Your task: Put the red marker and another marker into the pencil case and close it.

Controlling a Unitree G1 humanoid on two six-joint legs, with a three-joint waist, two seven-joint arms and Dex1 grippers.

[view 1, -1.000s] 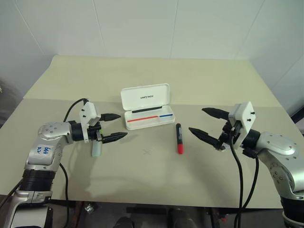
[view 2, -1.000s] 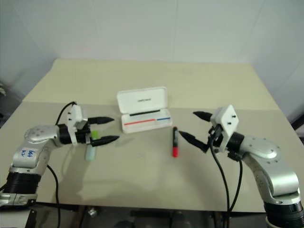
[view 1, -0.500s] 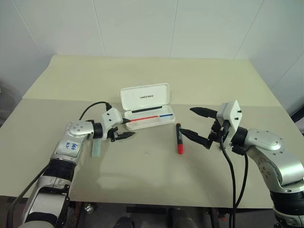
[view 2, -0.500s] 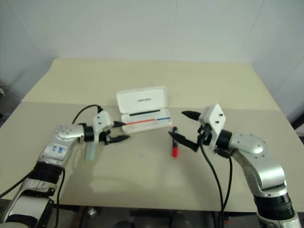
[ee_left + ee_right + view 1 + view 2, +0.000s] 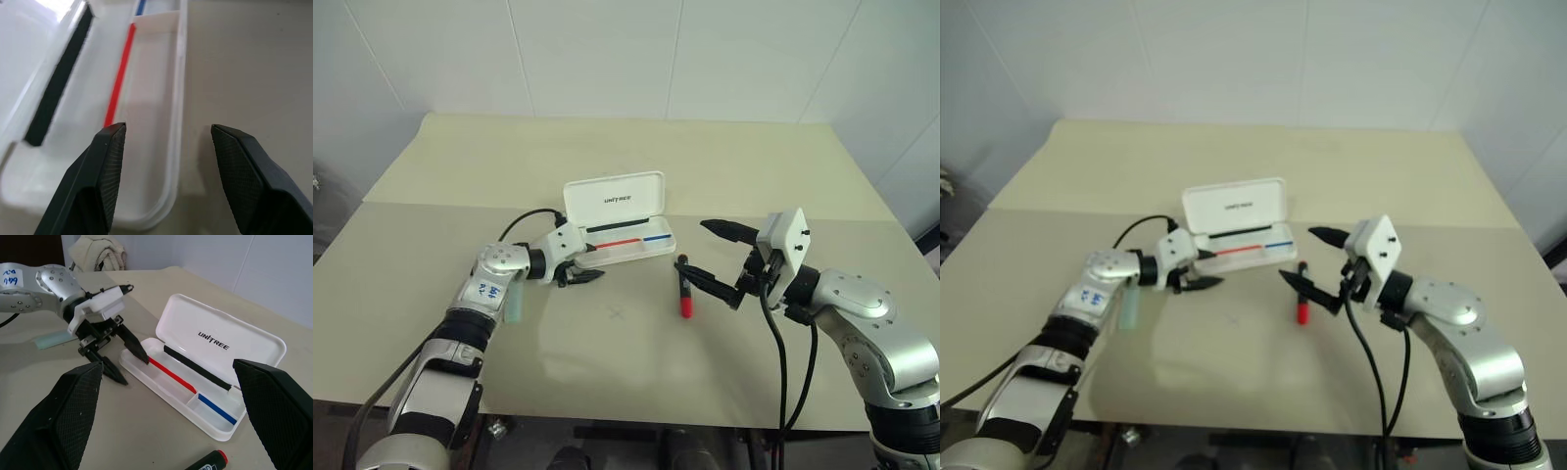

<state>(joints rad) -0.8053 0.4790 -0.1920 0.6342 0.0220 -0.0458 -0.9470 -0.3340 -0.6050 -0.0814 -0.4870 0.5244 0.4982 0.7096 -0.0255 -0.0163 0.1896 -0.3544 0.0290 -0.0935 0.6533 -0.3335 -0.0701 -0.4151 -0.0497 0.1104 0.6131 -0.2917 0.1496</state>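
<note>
A wide beige table (image 5: 724, 176) is being used as the work surface, with white walls (image 5: 607, 49) behind it. Near its middle the pencil case (image 5: 617, 220) is lying open, its lid standing up at the back with the dark lettering facing forward, and its tray showing a red and a blue stripe and a black strip along the hinge side.

The left gripper (image 5: 581, 264) is being held at the left end of the case; its fingers are parted to a middling gap and nothing is being gripped between them. In the left wrist view, one finger (image 5: 105, 161) is being held over the tray and the other is being held over the bare table outside the front wall of the case.

The right gripper (image 5: 715, 257) is being held above the table to the right of the case, its two fingers spread wide and empty, pointing toward the middle of the table.

The red marker (image 5: 683, 286) is lying on the table just in front of the case's right end, red end toward the near edge, close by the lower right finger; whether it is being touched cannot be told.

The other marker (image 5: 515, 305), pale with a green end, is lying on the table to the left of the case, partly hidden by the left forearm.
</note>
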